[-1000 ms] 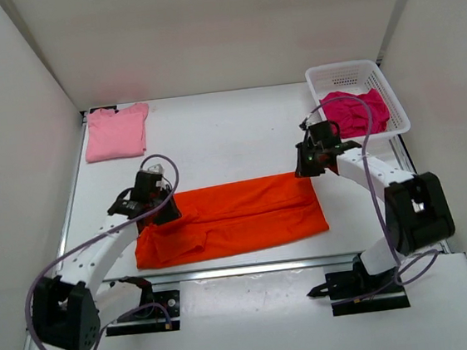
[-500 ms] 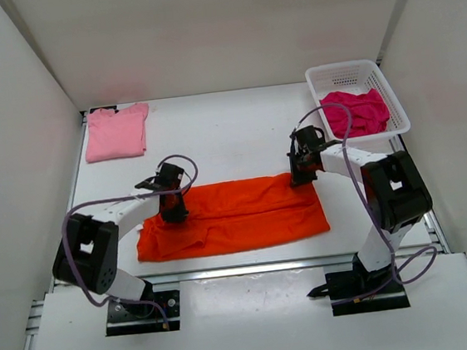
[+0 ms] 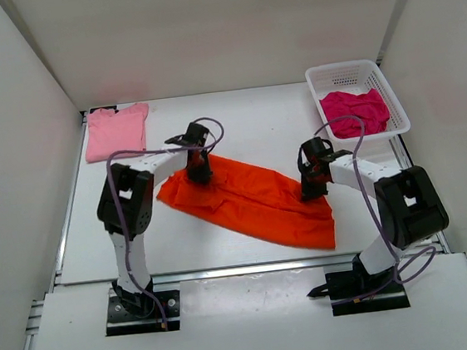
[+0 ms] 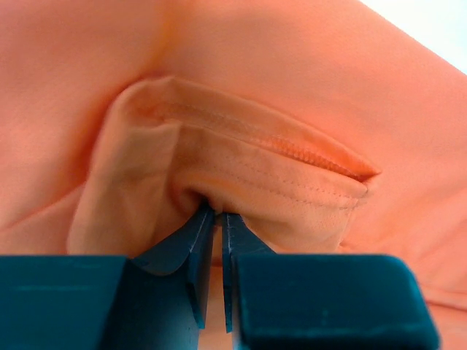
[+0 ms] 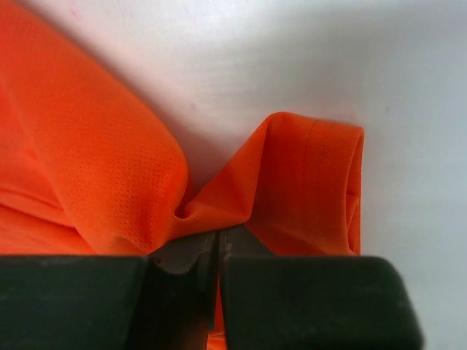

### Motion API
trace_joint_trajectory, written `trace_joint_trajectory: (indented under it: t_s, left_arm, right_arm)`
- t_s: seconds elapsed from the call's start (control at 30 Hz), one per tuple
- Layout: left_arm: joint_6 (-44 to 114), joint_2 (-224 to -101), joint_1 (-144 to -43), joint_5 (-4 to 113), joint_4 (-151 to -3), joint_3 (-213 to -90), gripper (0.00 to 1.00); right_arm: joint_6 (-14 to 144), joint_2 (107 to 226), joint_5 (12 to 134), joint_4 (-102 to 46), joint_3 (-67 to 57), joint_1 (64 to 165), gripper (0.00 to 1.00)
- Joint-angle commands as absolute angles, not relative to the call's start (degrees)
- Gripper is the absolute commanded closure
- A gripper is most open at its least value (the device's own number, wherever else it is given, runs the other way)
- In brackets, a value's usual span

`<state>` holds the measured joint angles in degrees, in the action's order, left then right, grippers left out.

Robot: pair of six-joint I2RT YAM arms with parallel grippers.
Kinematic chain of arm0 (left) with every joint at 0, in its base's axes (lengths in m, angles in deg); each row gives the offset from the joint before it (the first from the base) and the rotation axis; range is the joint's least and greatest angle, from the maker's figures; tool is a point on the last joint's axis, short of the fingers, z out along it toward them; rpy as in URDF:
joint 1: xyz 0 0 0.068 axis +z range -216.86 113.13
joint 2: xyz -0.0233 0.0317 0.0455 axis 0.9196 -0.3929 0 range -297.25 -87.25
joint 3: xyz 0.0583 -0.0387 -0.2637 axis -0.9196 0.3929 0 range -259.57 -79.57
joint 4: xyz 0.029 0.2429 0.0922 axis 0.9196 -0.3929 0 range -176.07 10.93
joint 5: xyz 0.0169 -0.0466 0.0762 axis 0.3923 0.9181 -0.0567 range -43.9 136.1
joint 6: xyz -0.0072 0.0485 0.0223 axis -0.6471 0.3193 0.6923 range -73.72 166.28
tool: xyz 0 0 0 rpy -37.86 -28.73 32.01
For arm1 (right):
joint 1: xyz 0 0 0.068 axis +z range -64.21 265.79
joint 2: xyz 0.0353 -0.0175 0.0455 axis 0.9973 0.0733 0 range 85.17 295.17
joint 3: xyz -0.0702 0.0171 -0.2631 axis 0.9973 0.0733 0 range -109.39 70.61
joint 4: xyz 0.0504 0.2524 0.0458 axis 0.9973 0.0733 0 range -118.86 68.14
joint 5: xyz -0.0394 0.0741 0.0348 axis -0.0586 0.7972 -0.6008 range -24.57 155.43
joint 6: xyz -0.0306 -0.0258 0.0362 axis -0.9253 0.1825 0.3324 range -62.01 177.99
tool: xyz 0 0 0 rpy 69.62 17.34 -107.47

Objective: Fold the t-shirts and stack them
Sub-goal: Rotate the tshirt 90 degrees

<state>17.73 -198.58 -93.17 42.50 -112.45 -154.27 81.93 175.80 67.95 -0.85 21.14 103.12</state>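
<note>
Bright orange t-shirt (image 3: 249,203), light pink t-shirt (image 3: 116,130), magenta t-shirt (image 3: 356,112), white mesh basket (image 3: 343,67).

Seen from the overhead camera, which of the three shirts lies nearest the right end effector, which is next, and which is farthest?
1. The orange shirt: mid-table, pinched in the right end effector itself.
2. The magenta shirt: in the basket, at the far right corner.
3. The pink shirt: at the far left corner, right across the table.
</note>
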Motion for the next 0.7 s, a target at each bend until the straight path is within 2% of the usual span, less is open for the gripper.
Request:
trace_joint_trajectory:
  t_s: [0.0,0.17,0.23,0.47,0.57,0.67]
  left_arm:
    - [20.96,-205.62,-92.62,45.66,-117.81,-165.04,0.78]
    - [23.25,-216.69,-91.56,50.21,-124.14,-180.98,0.82]
    - [25.09,-221.78,-91.39,52.86,-129.66,-191.14,0.83]
    - [25.63,-237.87,-92.27,55.23,-139.44,-219.09,0.78]
    - [24.05,-242.72,-91.48,57.61,-139.8,-226.33,0.78]
    - [22.82,-242.91,-90.51,59.02,-135.77,-224.52,0.79]
  right_arm:
    - [87.42,172.72,66.83,1.2,24.72,104.34,1.0]
    - [97.25,168.77,65.43,-2.13,27.72,111.09,1.0]
    - [103.14,167.98,65.6,-4.41,28.94,113.82,1.0]
    - [117.48,166.65,62.7,-14.96,33.25,122.44,1.0]
    - [123.45,166.13,62.0,-19.09,35.63,123.67,0.99]
    - [128.8,166.82,61.65,-22.44,37.03,125.26,1.0]
